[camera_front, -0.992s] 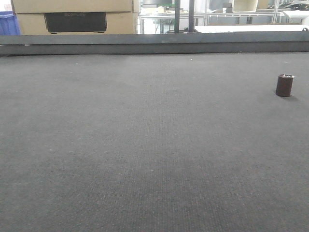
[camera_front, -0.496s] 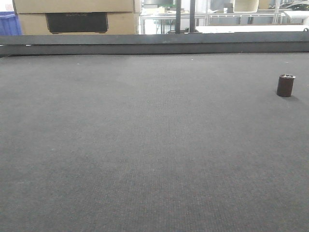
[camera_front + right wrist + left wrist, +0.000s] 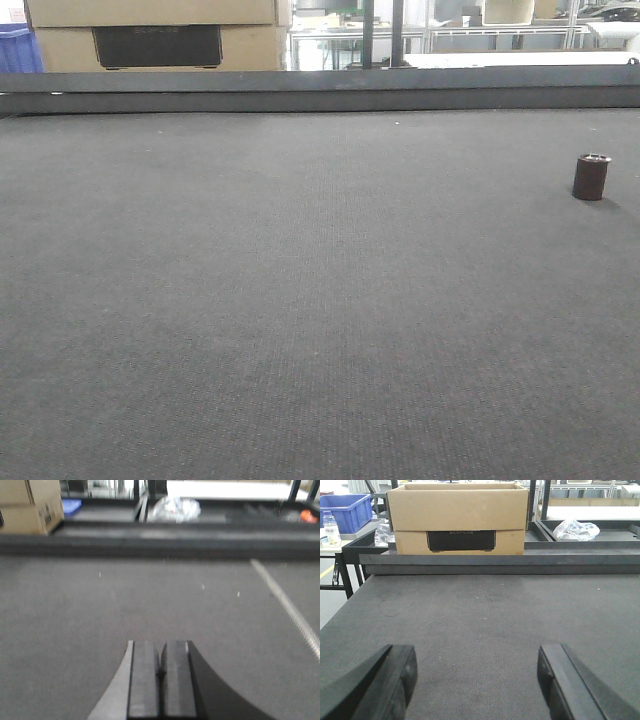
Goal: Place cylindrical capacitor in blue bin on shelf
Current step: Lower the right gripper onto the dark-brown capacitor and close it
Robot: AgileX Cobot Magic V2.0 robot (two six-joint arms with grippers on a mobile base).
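1. Far over on the right of the dark surface (image 3: 300, 300), the capacitor (image 3: 591, 178) is standing upright, sitting exactly where it was a second ago, so the pickup is not yet beginning.
2. I am keeping my left gripper (image 3: 477, 677) spread wide and my right gripper (image 3: 161, 680) pressed together, both carrying nothing.
3. Beyond the surface, a cardboard box (image 3: 457, 515) and a blue crate (image 3: 347, 510) are showing, their insides staying hidden from me.
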